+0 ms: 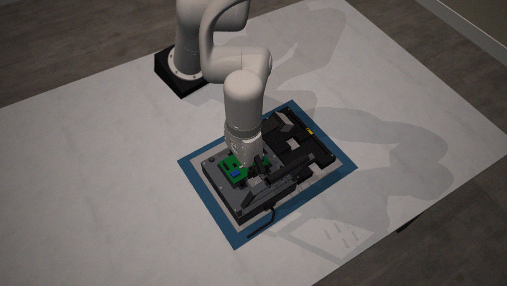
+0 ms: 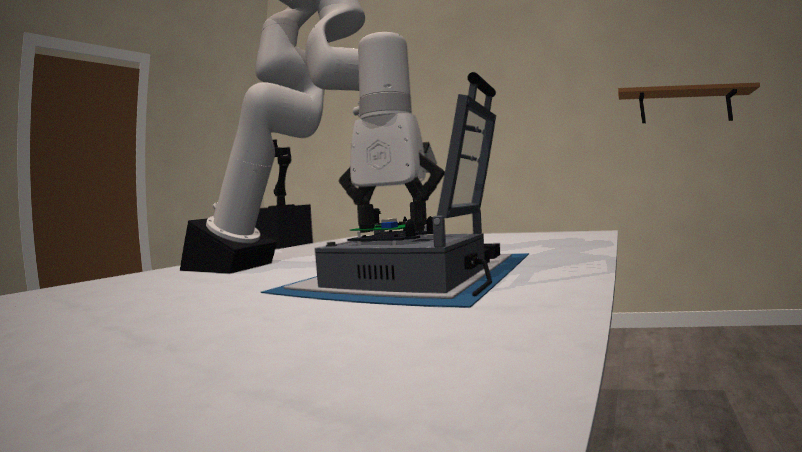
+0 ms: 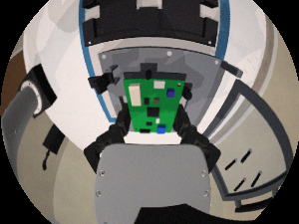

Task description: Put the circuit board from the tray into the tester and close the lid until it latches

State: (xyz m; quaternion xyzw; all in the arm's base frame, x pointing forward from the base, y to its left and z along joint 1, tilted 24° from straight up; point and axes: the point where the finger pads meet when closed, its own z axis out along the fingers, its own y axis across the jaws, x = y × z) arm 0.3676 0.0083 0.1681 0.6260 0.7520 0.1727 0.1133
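Note:
The green circuit board [image 1: 236, 178] [image 2: 365, 229] [image 3: 142, 115] is face up over the tester [image 1: 214, 174] [image 2: 381, 269] [image 3: 199, 74], slightly tilted and a little above its dark plate. My gripper [image 2: 393, 224] [image 3: 152, 110] is shut on the board by its two long edges. The white connector [image 3: 135, 95] is at the end toward the lone black post [image 3: 149, 73], on the side of the latch hook [image 3: 102, 81]. The lid [image 2: 453, 157] [image 1: 289, 169] stands open, its black handle [image 2: 481, 84] at the top. The pins and holes cannot be made out.
The black tray [image 1: 305, 145] [image 3: 149, 31] lies beside the tester on the blue-bordered mat [image 1: 209, 198]. The raised lid stands close beside one finger. A bent black lever [image 1: 272, 216] sticks out from the tester's hinge side.

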